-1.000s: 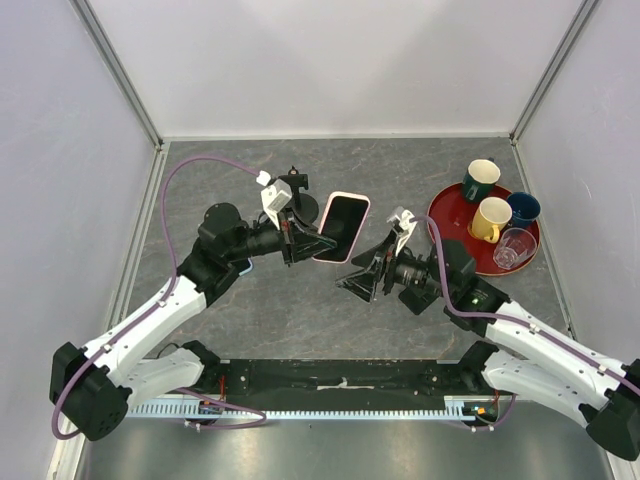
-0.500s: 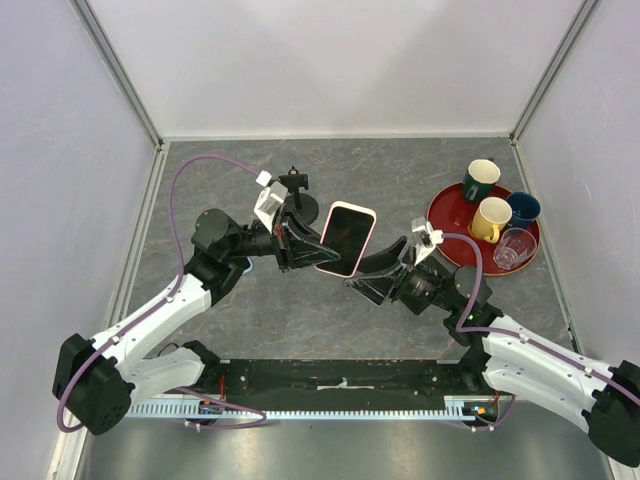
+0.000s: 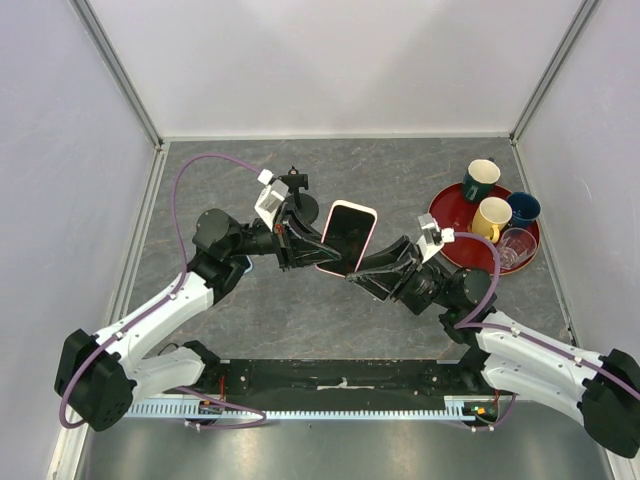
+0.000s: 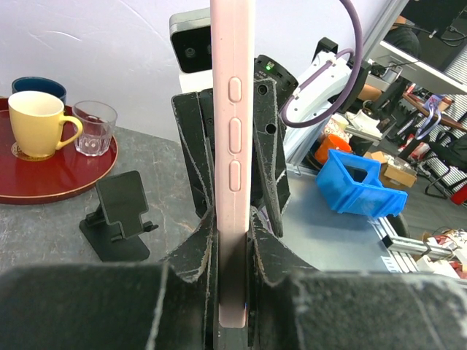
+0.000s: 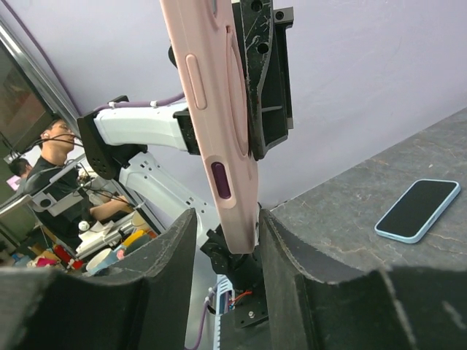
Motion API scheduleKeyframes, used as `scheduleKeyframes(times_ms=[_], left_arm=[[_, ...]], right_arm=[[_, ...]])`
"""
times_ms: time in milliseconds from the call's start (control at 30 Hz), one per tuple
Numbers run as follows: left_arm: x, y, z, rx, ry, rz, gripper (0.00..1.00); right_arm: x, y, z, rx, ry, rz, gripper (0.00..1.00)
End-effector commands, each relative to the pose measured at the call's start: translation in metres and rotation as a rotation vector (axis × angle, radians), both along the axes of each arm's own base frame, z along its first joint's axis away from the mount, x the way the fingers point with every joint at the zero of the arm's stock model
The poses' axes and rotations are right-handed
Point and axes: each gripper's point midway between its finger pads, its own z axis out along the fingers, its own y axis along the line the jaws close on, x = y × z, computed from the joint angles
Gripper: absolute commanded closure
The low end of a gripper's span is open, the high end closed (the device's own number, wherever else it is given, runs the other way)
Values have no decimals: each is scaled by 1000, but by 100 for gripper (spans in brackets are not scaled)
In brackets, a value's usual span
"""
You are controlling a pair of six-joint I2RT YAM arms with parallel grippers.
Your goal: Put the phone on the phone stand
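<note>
I count two phones, two stands, three mugs (image 3: 490,218) and one glass (image 3: 514,247). My left claw (image 3: 312,247) is clenched on the phone (image 3: 346,236), which is held off the table just right of the phone stand (image 3: 293,183). It has a pink case, a dark screen and three side buttons. My right claw (image 3: 358,275) straddles its lower end; I cannot tell whether it presses. The blue phone (image 5: 418,210) lies flat, and the wedge stand (image 4: 117,219) sits near the red tray (image 3: 447,225).

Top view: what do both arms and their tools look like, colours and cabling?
The left arm and right arm have white shells with black joints and bases. A purple cable loops to each wrist. The left tool and right tool are black, two-fingered, with a white camera block behind.
</note>
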Motion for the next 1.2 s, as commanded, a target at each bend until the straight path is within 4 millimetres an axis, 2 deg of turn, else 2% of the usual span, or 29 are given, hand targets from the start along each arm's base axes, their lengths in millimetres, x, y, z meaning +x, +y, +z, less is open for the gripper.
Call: scheduleKeyframes(times_ms=[0,167,400,633,733,767,800,900,933,967,1033,1067,1167], left_arm=[[-9,2,19,-58,-57,-24,98],[-10,0,20,-64,-39,-21,98],[-14,-4,21,-57,-38,-7,98],[-14,-7,19,-41,-27,5,98],[-16,-8,19,-32,-27,-1,98],[-17,-9,17,-23,-24,-3,98],[-16,-9,18,-23,-28,-1,98],[-16,-9,18,-1,-39,2,98],[-14,-10,17,10,-55,9,94],[-13,-11,17,19,-55,10,78],[-14,-11,15,45,-52,-4,60],[-15,-11,15,49,-51,-11,46],[-17,-12,15,54,-49,-34,35]], right_arm=[[-4,0,21,66,-29,13,56],[-2,6,20,58,-22,15,58],[4,13,20,57,-6,6,66],[4,12,23,56,-11,-6,66],[5,11,23,39,-21,-24,74],[5,11,24,36,-24,-26,90],[5,11,23,25,-38,-32,99],[12,12,5,-67,-24,-74,100],[14,11,1,-90,-29,-88,100],[16,10,-4,-117,-27,-104,100],[16,6,-13,-163,-41,-128,100],[12,3,-12,-166,-54,-125,100],[1,3,-16,-198,-92,-79,100]])
